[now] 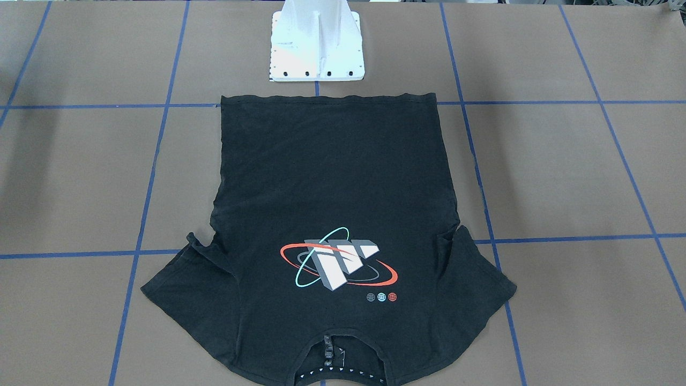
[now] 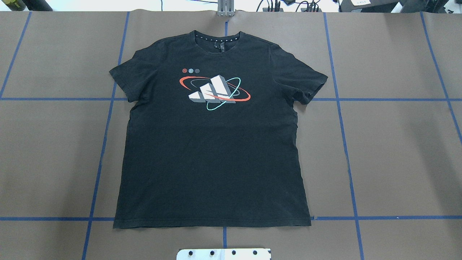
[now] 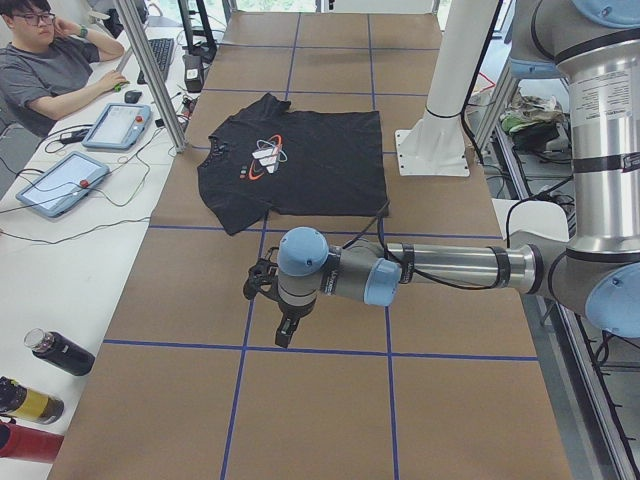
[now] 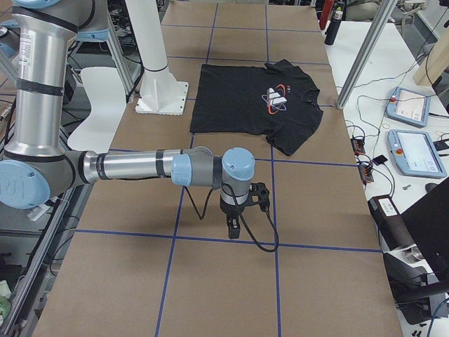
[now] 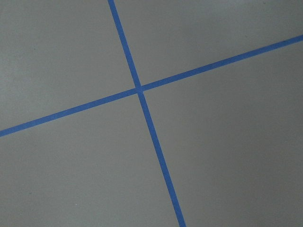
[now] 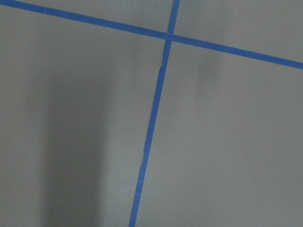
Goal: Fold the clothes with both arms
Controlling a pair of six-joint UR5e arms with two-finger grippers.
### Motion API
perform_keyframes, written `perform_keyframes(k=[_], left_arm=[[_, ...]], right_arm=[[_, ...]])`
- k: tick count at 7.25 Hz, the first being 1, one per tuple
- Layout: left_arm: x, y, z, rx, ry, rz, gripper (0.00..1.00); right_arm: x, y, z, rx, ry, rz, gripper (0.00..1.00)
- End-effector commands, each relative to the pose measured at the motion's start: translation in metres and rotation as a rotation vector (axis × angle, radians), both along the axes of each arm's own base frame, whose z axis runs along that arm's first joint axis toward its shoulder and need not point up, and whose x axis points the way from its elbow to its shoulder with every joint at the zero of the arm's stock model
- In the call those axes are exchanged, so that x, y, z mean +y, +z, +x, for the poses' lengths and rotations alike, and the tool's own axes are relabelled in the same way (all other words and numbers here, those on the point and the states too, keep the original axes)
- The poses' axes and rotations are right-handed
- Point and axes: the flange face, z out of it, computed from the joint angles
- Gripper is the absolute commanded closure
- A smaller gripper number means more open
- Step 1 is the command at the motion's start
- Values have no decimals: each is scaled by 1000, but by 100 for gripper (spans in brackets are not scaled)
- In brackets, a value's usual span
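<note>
One T-shirt: a black short-sleeved T-shirt (image 2: pixel 213 151) lies flat and print-up in the middle of the desk (image 2: pixel 397 151), both sleeves spread out.
One logo: a red, teal and white orbit-style logo (image 2: pixel 214 90) sits on the chest, with three small dots (image 2: pixel 191 70) just beside it.
Shirt's lie: the collar points to the desk's far edge, away from the robot. The hem runs straight, near the white pedestal (image 1: pixel 316 48) but apart from it.
Two arms: the left arm (image 3: pixel 440 268) and the right arm (image 4: pixel 133 167) each reach out low over bare brown desk, one at either end.
Left gripper: the left gripper (image 3: pixel 284 336) points down over the desk near a crossing of blue tape lines (image 5: pixel 138 89). It holds nothing that can be seen, and I cannot tell how far its jaws are open.
Right gripper: the right gripper (image 4: pixel 233 232) also points down near a tape line. Its jaw gap cannot be told either, and nothing shows in it.
Shirt to grippers: the shirt is well apart from both, between them along the desk, and touches neither.
Two wrist views: each shows only brown desk and one tape crossing.
One person: a person (image 3: pixel 50 70) sits at a side bench near two tablets (image 3: pixel 60 183).
</note>
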Motion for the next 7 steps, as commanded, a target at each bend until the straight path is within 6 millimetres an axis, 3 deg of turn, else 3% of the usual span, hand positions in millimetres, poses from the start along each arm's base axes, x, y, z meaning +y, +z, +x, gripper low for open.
perform_keyframes(k=[1, 4, 7], left_arm=[[-1, -3, 0, 1, -2, 13, 0], [-3, -13, 0, 2, -1, 85, 0], [-18, -41, 1, 7, -3, 242, 0]], right_arm=[[0, 0, 0, 0, 2, -3, 0], [0, -1, 0, -1, 0, 2, 0], [-8, -31, -1, -8, 2, 64, 0]])
